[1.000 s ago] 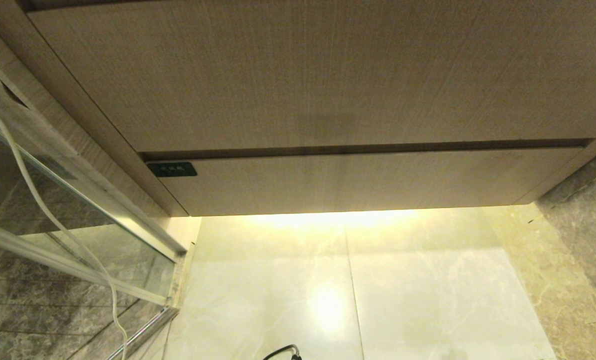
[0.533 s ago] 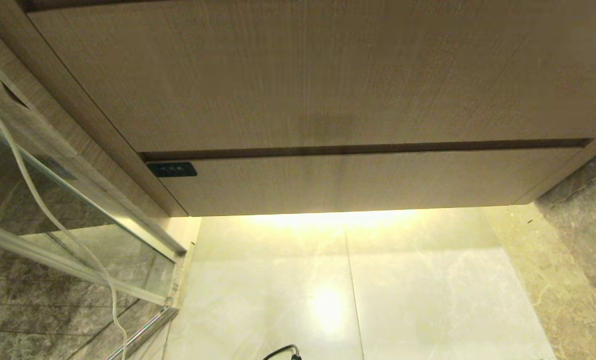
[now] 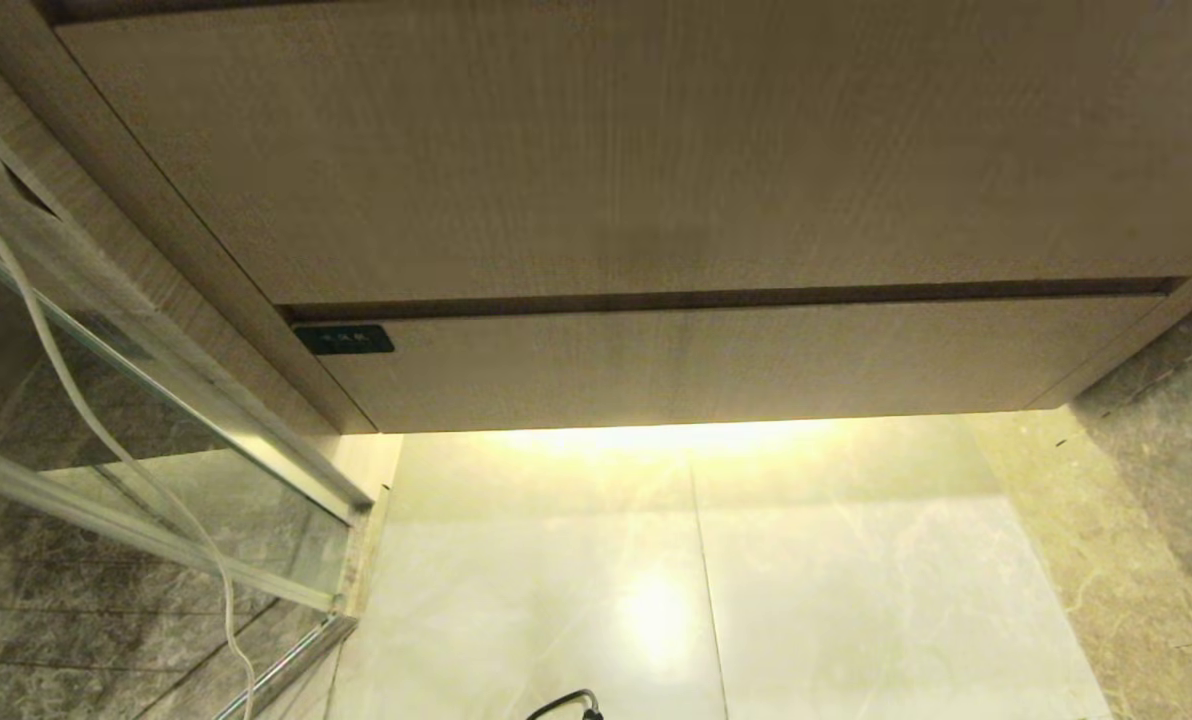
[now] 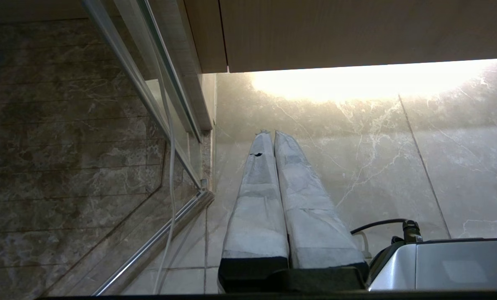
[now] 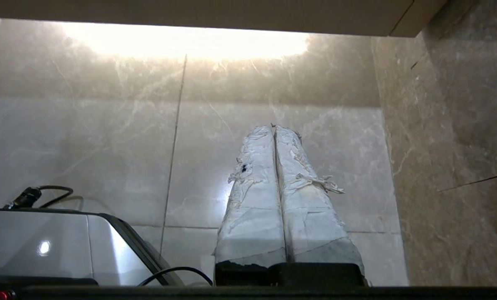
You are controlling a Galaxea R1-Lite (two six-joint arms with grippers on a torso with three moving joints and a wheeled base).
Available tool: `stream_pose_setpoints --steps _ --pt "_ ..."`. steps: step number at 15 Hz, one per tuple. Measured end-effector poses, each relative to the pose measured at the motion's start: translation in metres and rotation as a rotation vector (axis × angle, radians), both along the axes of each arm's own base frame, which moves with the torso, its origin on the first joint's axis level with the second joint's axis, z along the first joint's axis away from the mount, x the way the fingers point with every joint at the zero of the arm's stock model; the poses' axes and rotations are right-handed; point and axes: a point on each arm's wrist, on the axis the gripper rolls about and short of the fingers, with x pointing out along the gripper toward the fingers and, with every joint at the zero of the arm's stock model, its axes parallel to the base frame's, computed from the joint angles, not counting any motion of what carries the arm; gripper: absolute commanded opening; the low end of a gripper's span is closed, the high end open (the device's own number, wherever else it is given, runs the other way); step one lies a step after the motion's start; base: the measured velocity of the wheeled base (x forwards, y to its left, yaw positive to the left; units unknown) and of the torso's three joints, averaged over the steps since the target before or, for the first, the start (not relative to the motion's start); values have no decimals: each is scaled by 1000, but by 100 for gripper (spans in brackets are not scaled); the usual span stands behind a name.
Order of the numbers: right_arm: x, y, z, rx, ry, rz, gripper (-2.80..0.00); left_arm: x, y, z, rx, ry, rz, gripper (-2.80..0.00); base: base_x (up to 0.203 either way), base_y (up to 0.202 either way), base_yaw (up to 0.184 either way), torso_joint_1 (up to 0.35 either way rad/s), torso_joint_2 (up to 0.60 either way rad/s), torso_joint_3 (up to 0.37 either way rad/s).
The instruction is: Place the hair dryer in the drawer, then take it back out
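Wide shallow light wood-grain drawer (image 3: 716, 365) fully closed, dark label at upper left corner.

We find no text we can read. The drawer (image 3: 716, 365) carries a small dark label (image 3: 344, 339) at its front's upper left corner; faint pale marks show on it, too small for us to make out. No brands, numbers, signs elsewhere.

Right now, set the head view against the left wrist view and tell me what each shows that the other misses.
Only the head view shows the shut drawer with its dark label, under a taller wood panel. Only the left wrist view shows the left gripper, shut and empty above the floor, beside the robot's grey base. Both share the lit floor tiles, the glass door's rail and a white cord. Neither shows the hair dryer.
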Motion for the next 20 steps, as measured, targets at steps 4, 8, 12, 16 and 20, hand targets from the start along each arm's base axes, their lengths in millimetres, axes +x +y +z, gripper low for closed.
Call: stream_pose_setpoints --steps 4,8,12,16,20 --pt "-7 0 -5 23 -62 4 -280 0 0 0 0 0 0 -280 0 0 0 0 0 0" --pt "-8 0 -5 40 -84 -2 -280 0 0 0 0 0 0 -280 0 0 0 0 0 0" --pt "-9 0 -5 43 -86 -1 -280 0 0 0 0 0 0 -280 0 0 0 0 0 0" --pt "-9 0 -5 43 -87 -1 -280 0 0 0 0 0 0 -280 0 0 0 0 0 0" --pt "-9 0 -5 43 -86 -2 -280 0 0 0 0 0 0 -280 0 0 0 0 0 0"
